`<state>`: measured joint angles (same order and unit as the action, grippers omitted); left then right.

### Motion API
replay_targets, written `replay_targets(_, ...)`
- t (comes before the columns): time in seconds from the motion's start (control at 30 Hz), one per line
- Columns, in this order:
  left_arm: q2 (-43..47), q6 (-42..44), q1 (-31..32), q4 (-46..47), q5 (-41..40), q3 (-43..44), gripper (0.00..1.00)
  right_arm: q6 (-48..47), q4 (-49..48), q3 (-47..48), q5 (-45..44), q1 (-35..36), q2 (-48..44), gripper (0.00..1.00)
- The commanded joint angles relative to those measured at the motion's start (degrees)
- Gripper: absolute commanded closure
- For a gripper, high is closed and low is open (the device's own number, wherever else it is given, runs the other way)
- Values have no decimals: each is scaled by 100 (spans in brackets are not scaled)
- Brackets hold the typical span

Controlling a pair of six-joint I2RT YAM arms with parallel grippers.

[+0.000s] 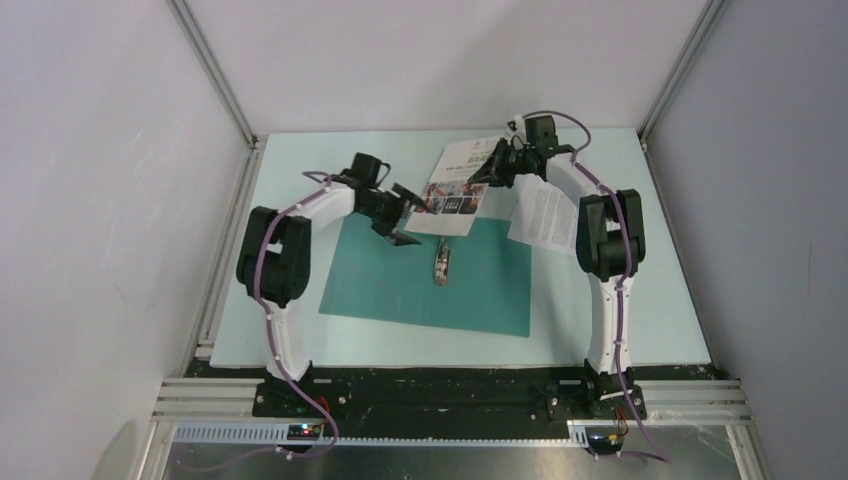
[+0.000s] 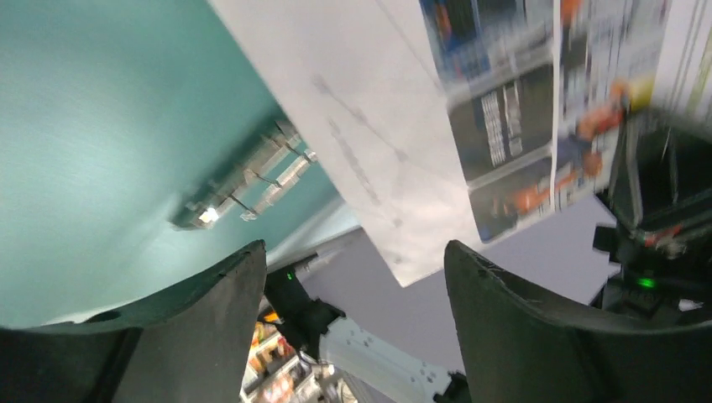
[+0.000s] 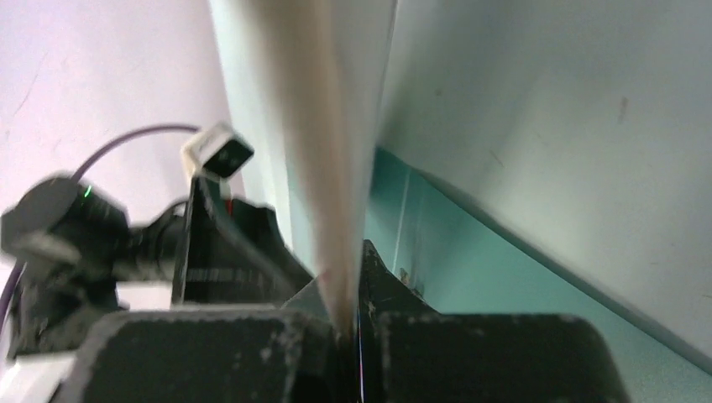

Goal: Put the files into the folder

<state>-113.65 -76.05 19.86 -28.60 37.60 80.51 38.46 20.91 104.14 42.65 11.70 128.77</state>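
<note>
The right gripper point(image 3: 351, 332) pinches one edge of the white brochure sheet with colourful photos point(image 1: 455, 185). The left gripper point(image 2: 354, 281) stands spread at its opposite corner, the flat teal-green folder point(image 1: 400, 285) beneath it.

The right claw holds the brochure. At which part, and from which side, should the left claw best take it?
Probably the brochure's free near-left corner, coming from the left. The right claw pinches its right edge, so the sheet seems raised over the folder, and that corner sits between the fingers of the open left claw.
</note>
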Motion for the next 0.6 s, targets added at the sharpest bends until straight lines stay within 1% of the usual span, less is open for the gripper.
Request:
replay_targets(0.0, 376, 1411, -644, -551, -516, 333, 14, -875, -159, 449, 826, -40, -562, 100)
replay_targets(0.1, 515, 1973, -983, -544, -578, 576, 8, -1177, 71, 667, 1010, 194, -823, 100)
replay_targets(0.17, 559, 2970, -1237, -545, -577, 739, 3, -1413, 263, 785, 1091, 375, -948, 100)
replay_targets(0.2, 552, 3926, -1408, -591, -624, 804, 1, -1537, 341, 806, 1101, 446, -1026, 100)
replay_targets(0.23, 523, 4408, -1494, -764, -821, 846, 1, -1584, 351, 811, 1108, 561, -1063, 100)
replay_targets(0.27, 534, 4949, -1676, -1133, -1417, 831, 0, -1656, 348, 784, 1120, 622, -1119, 100)
replay_targets(0.33, 769, 5318, -1922, -1282, -1951, 509, 0, -1764, 332, 697, 1178, 753, -1182, 100)
replay_targets(0.4, 1086, 5514, -2212, -1388, -2391, 156, 0, -1985, 377, 502, 1163, 850, -1271, 100)
replay_targets(0.5, 1536, 5543, -2495, -1518, -2555, -391, 0, -2371, 620, 152, 931, 943, -1377, 100)
replay_targets(0.57, 1847, 5412, -2616, -1534, -2705, -916, 0, -2575, 709, -154, 735, 992, -1470, 100)
